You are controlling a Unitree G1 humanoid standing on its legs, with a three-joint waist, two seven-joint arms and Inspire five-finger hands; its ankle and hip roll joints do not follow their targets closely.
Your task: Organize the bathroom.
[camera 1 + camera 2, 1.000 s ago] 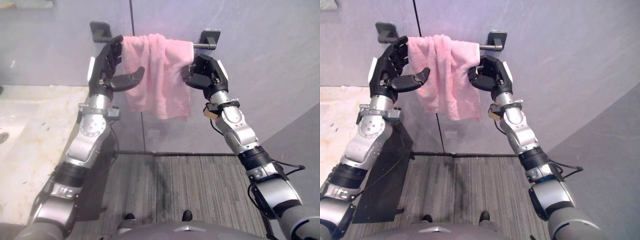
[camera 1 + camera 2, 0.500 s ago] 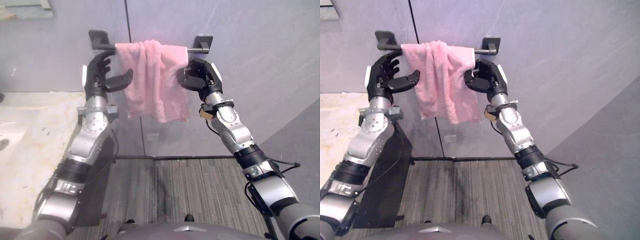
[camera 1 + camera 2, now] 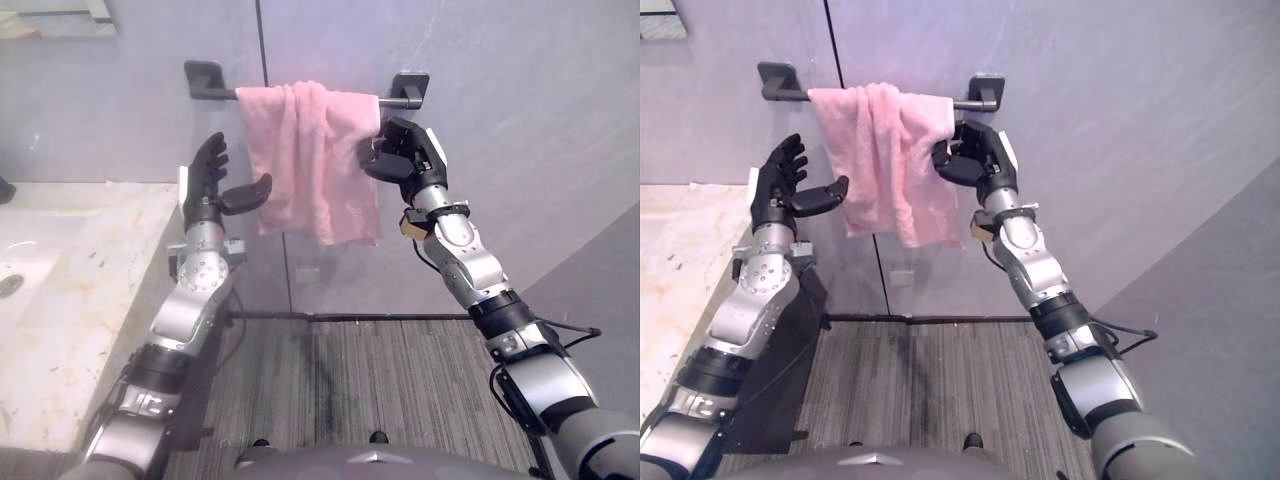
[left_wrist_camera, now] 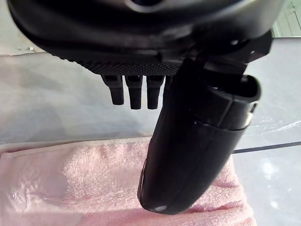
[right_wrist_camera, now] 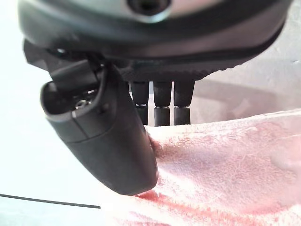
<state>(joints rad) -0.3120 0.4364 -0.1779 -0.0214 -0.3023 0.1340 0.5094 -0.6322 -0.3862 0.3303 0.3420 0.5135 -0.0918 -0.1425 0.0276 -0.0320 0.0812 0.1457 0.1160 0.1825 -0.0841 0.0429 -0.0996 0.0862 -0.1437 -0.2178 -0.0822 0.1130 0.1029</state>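
A pink towel (image 3: pixel 310 160) hangs bunched over a black towel bar (image 3: pixel 225 93) on the grey wall. My right hand (image 3: pixel 405 150) is at the towel's right edge just under the bar, fingers curled, and in the right wrist view its thumb (image 5: pixel 113 141) pinches the pink towel (image 5: pixel 225 160) against the fingers. Lower down and to the left, my left hand (image 3: pixel 210 185) is open with straight fingers. Its thumb (image 4: pixel 197 141) reaches toward the towel's left edge (image 4: pixel 94 174); I cannot tell if it touches.
A pale marble counter (image 3: pixel 60 290) with a sink basin runs along the left. A striped grey mat (image 3: pixel 350 370) covers the floor below the bar. A mirror's lower edge (image 3: pixel 50 20) shows at the upper left.
My left hand has dropped from beside the bar to below it, away from the towel's top left corner. The right hand stays on the towel's right edge.
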